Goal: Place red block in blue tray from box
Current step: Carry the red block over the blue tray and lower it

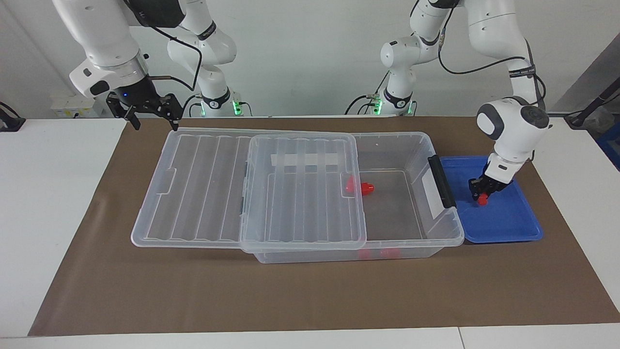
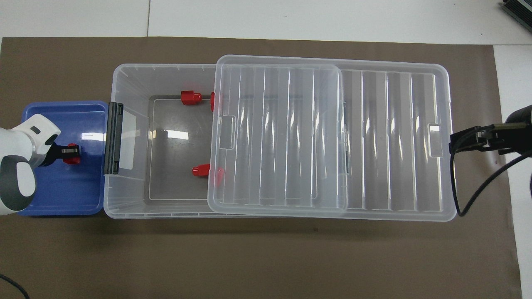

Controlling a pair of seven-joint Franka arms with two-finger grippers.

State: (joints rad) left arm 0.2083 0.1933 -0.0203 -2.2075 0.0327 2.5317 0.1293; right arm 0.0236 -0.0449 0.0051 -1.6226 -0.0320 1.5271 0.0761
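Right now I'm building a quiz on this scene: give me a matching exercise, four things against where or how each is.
Things:
1. red block
2. lid
3. right gripper
4. blue tray

Places or states:
A. slid partway off the box, leaving one end uncovered
B. open, by the lid's short edge at the right arm's end
C. pinched in the left gripper, low over the tray
D. beside the box's black clip

Pairs: 1-C, 2-A, 3-B, 4-D
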